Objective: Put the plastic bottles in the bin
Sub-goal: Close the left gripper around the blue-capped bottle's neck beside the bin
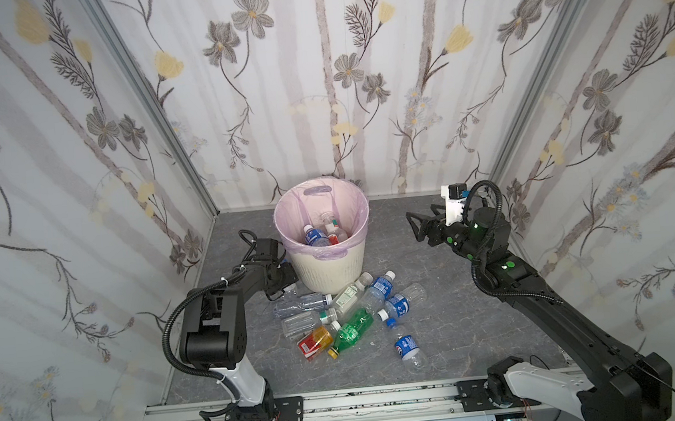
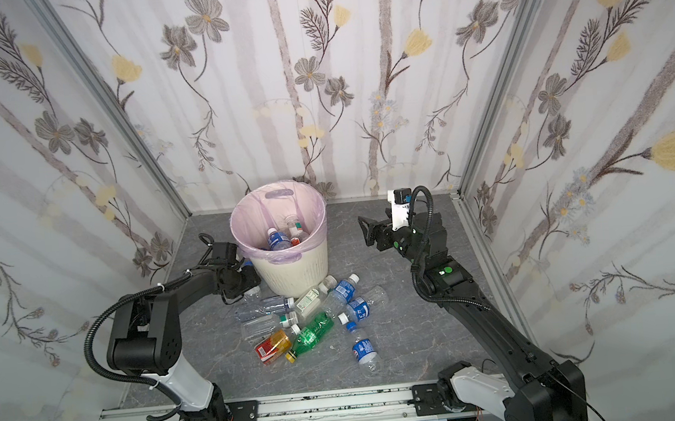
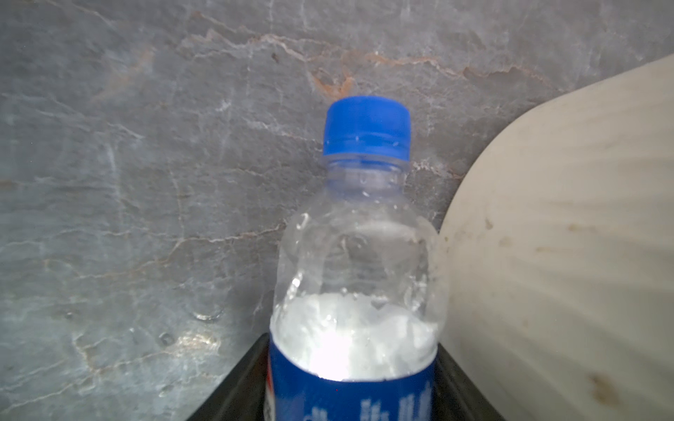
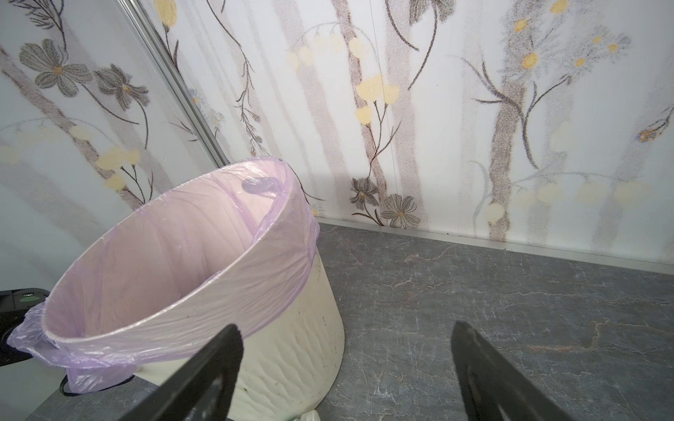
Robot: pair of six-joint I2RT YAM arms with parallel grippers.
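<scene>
A clear bottle (image 3: 359,255) with a blue cap and blue label lies between the black fingers of my left gripper (image 3: 352,344), which is closing on it low on the floor, right beside the bin's wall (image 3: 565,237). In both top views the left gripper (image 1: 288,282) is tucked against the left foot of the cream bin (image 1: 326,271). A few bottles (image 1: 321,233) lie inside its pink liner. Several more bottles (image 1: 349,314) are heaped on the floor in front, among them a green one (image 1: 352,329) and an amber one (image 1: 316,340). My right gripper (image 1: 414,225) hovers open and empty to the right of the bin (image 4: 291,364).
The grey marbled floor (image 1: 441,315) is boxed in by floral walls on three sides. A lone blue-labelled bottle (image 1: 408,347) lies nearer the front rail (image 1: 365,400). The right arm (image 1: 544,306) stretches along the right side.
</scene>
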